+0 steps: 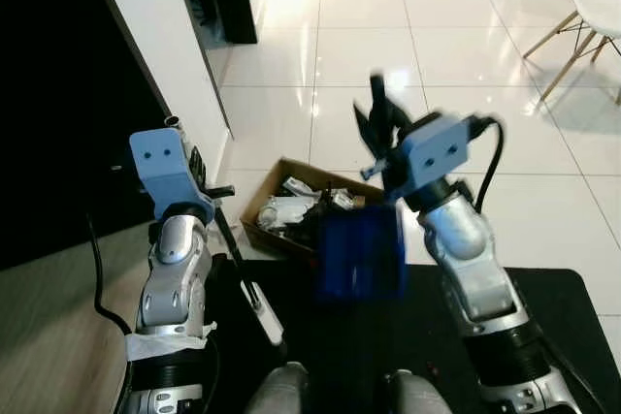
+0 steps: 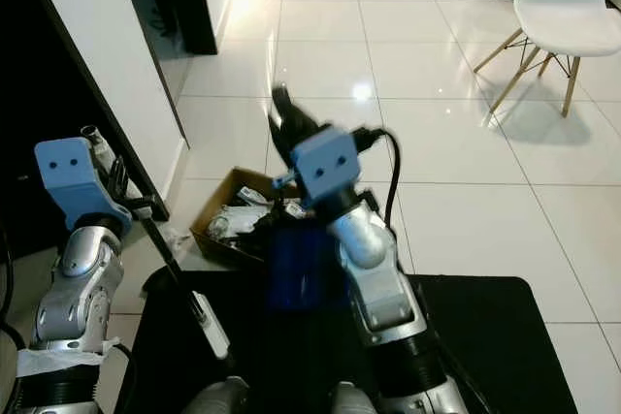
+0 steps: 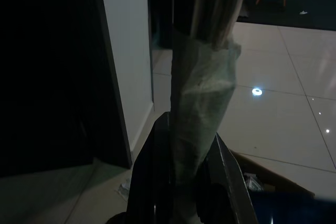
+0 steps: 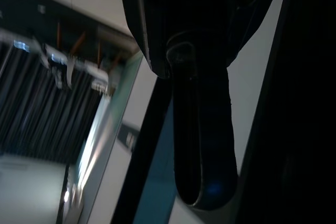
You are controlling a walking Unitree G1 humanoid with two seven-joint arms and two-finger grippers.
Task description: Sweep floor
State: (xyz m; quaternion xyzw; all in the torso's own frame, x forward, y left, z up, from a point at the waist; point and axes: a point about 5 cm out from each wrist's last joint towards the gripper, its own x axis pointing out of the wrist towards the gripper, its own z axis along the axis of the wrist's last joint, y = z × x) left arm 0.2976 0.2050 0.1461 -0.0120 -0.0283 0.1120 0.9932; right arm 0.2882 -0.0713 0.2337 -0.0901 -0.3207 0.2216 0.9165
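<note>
Dustpan of dark blue plastic (image 1: 361, 254) hangs in front of the open brown cardboard box of rubbish (image 1: 296, 208), its handle clenched in the right claw (image 1: 381, 123). Left claw (image 3: 178, 182) grips the slim broom handle (image 1: 231, 239) upright, parked near the white wall.

right gripper (image 4: 202, 51) seen close, dark fingers closed around blue dustpan handle (image 4: 202, 145), vertical blinds (image 4: 47, 108) beside it

Glossy floor glare, dim wrist views
</note>
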